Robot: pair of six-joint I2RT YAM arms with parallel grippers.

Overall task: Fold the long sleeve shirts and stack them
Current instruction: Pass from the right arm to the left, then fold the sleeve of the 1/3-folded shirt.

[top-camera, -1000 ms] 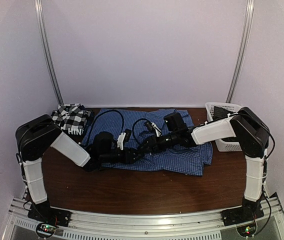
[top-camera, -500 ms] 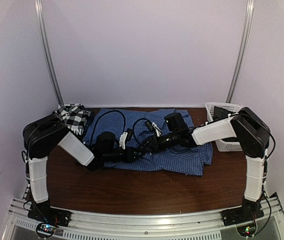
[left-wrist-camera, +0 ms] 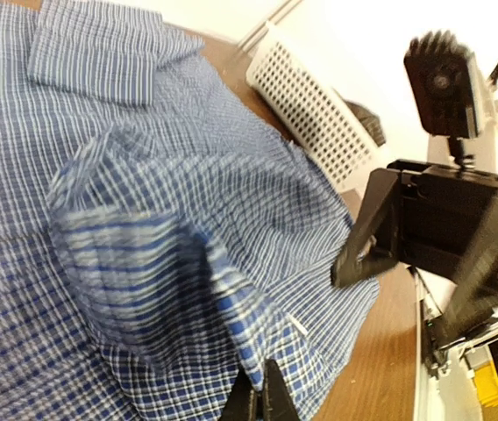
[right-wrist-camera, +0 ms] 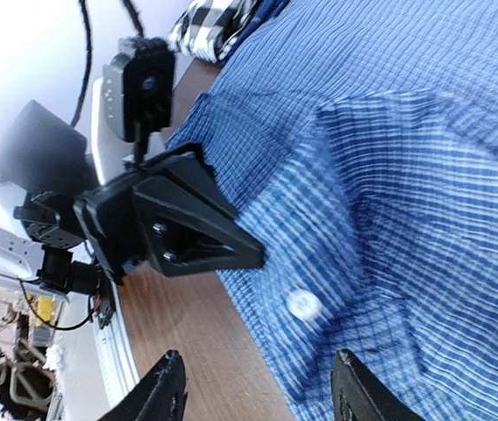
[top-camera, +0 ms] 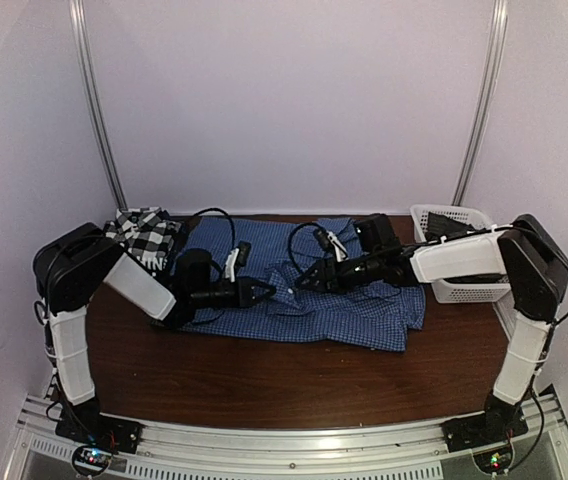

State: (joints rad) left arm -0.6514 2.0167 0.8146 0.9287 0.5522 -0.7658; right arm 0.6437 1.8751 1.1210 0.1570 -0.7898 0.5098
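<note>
- Blue shirt (top-camera: 364, 315): it lies spread and rumpled across the middle of the counter (top-camera: 264, 385), under both my hands, and is not yet folded.
- Left hand (top-camera: 260, 291): it is clenched on a raised fold of the blue shirt toward its left side. In the left wrist view the cloth rises in a ridge that runs down into my closed fingertips (left-wrist-camera: 271, 403).
- Right hand (top-camera: 311, 279): it is released, with the jaws apart, and hangs low over the shirt near the left hand, grasping nothing. A white button (right-wrist-camera: 302, 304) shows on the cloth below it, close to the shirt's edge.
- Plaid shirt (top-camera: 144, 233): it sits bunched at the back left, just beside the blue shirt. A white basket (top-camera: 454, 290) stands at the right with something dark inside that I cannot identify.
- Handling, as I judge it: the cloth is thin, light and limp. It should sag from any single pinch and drag across the counter rather than lift flat. It is not fragile, but one pinch may catch two layers.
- Where to hold, as I judge it: I would take two points well apart on one edge, choosing doubled cloth such as a seam, cuff or button strip, and pinch deep so the weave does not slip out.
</note>
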